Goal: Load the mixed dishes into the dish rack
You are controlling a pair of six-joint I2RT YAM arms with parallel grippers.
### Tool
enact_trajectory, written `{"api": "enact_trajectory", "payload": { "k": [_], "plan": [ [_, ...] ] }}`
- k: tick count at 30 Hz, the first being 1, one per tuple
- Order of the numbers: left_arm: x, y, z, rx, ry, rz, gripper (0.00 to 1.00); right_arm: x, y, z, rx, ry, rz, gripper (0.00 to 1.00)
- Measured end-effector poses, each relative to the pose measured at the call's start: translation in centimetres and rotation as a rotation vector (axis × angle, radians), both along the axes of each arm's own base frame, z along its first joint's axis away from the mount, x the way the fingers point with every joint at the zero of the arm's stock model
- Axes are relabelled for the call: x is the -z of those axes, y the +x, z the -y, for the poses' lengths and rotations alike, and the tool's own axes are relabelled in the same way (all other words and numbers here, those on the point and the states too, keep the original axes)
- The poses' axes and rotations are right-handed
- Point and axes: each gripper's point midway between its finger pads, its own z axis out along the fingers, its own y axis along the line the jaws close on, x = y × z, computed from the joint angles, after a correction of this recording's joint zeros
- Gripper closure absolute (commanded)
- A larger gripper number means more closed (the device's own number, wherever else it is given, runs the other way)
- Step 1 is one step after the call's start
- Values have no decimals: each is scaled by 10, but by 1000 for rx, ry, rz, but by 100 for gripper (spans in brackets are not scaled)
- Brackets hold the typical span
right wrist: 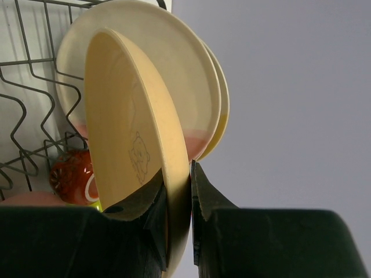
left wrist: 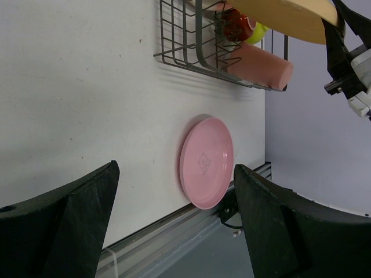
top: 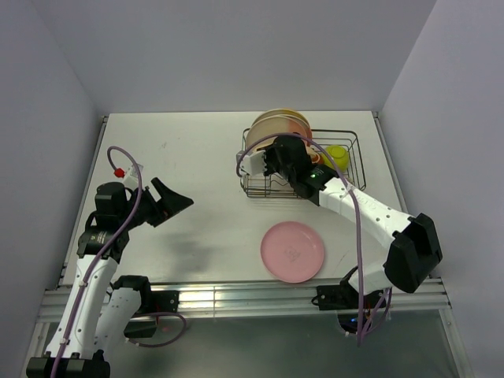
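Observation:
My right gripper [right wrist: 190, 197] [top: 272, 161] is shut on the rim of a yellow-orange plate [right wrist: 122, 127], holding it upright over the left end of the dish rack [top: 356, 148]. Behind it two plates stand in the rack, a cream-and-pink one [right wrist: 168, 75] and a cream-and-yellow one [right wrist: 223, 110]. Also in the rack are a dark red mug [right wrist: 69, 174], a lime-yellow bowl [top: 337, 156] and a salmon-pink tumbler [left wrist: 261, 63] on its side. A pink plate [top: 293, 250] lies flat on the table near the front edge. My left gripper [top: 177, 201] [left wrist: 174, 174] hangs open and empty, left of that plate.
The white table ends in a metal rail [top: 236, 295] along the front. Grey walls close in the back and both sides. The right arm [top: 370, 213] reaches from the front right, past the right of the pink plate, to over the rack.

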Motion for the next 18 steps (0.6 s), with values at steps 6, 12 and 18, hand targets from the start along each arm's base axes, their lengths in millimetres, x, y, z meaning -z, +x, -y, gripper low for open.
{"api": "enact_trajectory", "payload": {
  "k": [6,12,18],
  "plan": [
    [0,0,0,1,1,1,14,13,9,3,9,7,-29,100],
    [0,0,0,2,2,0,14,32,17,2,10,34,-80,100],
    [15,0,10,45,31,-48,17,61,27,2,31,61,-160,86]
  ]
}}
